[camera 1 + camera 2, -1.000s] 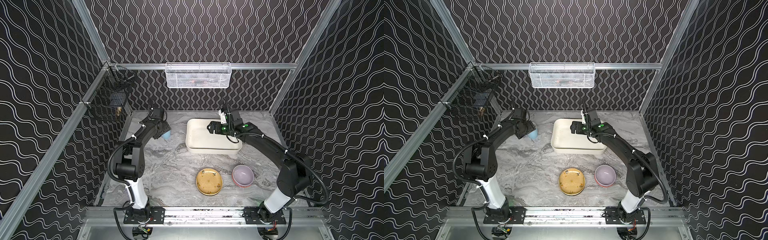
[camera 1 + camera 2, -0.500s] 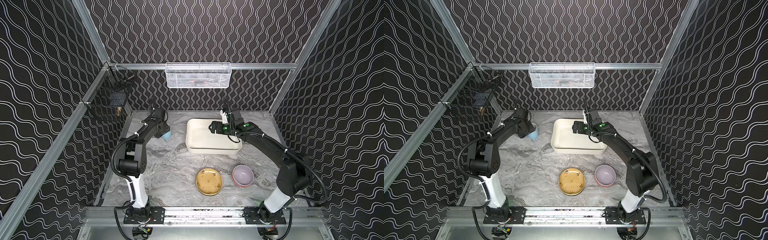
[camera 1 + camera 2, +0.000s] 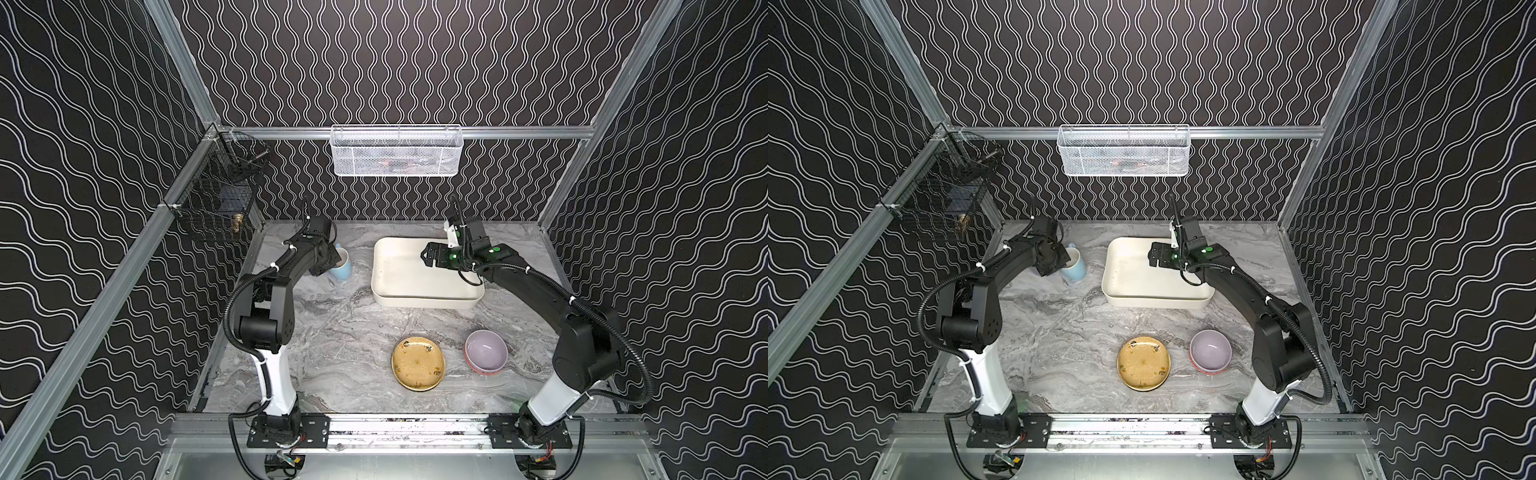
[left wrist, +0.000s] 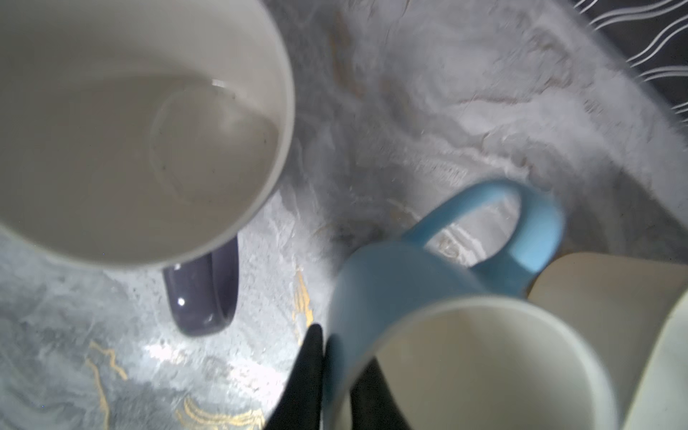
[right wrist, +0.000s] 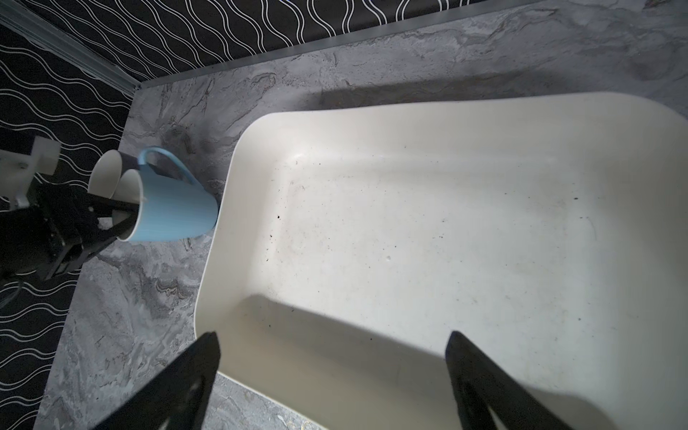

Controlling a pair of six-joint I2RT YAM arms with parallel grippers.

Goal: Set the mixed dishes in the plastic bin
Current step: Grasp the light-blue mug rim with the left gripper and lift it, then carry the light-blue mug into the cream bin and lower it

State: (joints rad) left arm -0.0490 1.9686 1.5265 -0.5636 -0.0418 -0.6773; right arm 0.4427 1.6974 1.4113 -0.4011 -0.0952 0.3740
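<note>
Closed within the last second, the left claw (image 3: 332, 261) now pinches the wall of the blue mug (image 4: 409, 283), with one finger inside its white interior and one outside, as the left wrist view shows. That mug leans toward the arm on the tabletop (image 3: 332, 332), outside the bin (image 3: 399, 274) and just beside its left wall. A lilac mug (image 4: 130, 123) stands close by, clear of the claw. The right claw (image 5: 331, 335) has hardly shifted: it hangs above the bin, jaws spread wide, gripping nothing. Toward the front, well apart from the bin, a mustard plate (image 3: 418, 363) lies near a lilac bowl (image 3: 486, 356), which sits in a second dish (image 3: 484, 371) with a reddish rim.
</note>
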